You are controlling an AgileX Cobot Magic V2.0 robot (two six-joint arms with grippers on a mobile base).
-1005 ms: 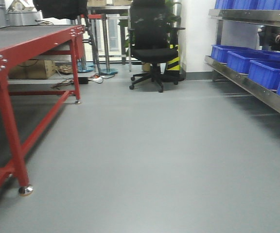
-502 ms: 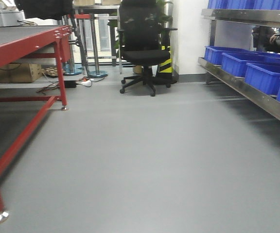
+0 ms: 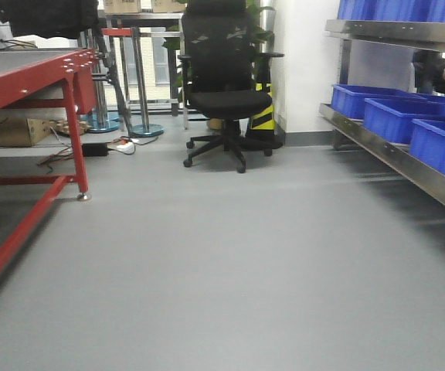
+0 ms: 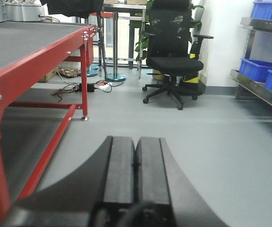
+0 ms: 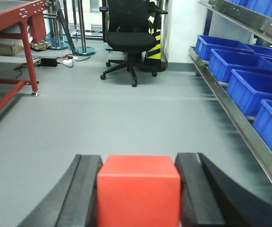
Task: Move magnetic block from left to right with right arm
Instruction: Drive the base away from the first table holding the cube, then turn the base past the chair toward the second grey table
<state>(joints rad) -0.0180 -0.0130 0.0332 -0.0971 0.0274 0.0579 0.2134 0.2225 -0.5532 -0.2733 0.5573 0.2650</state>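
Two pincers sit nearest to us, one in each wrist view. Our right pincer (image 5: 138,194) is clamped on the magnetic block (image 5: 139,189), a plain red cube. Its two black fingers (image 5: 81,194) press against the cube's left and right faces. Our left pincer (image 4: 135,170) grips nothing, its two black fingers (image 4: 119,170) pressed flat against each other with only a thin seam between them.

Beyond both, the grey floor (image 3: 230,255) spreads out. On our left stands the red worktop (image 4: 32,47), a dark flat top on a bolted red frame, its legs ending in small metal feet. On our right runs a steel shelf (image 5: 230,113) carrying a row of blue bins (image 5: 240,71), and a second shelf level shows above them in the front view.

Farther back, a brown cardboard box (image 3: 6,130) lies on the floor beyond the worktop. Near the worktop's far leg we see a tangle of cables (image 3: 118,144) on the floor. Two metal poles (image 3: 141,93) on round bases stand just past them.

At the far end a black office chair (image 3: 219,85) on castors faces us, close to the white wall. A yellow-and-black striped post (image 3: 265,116) stands just behind it on its right, and green leaves show behind its backrest.
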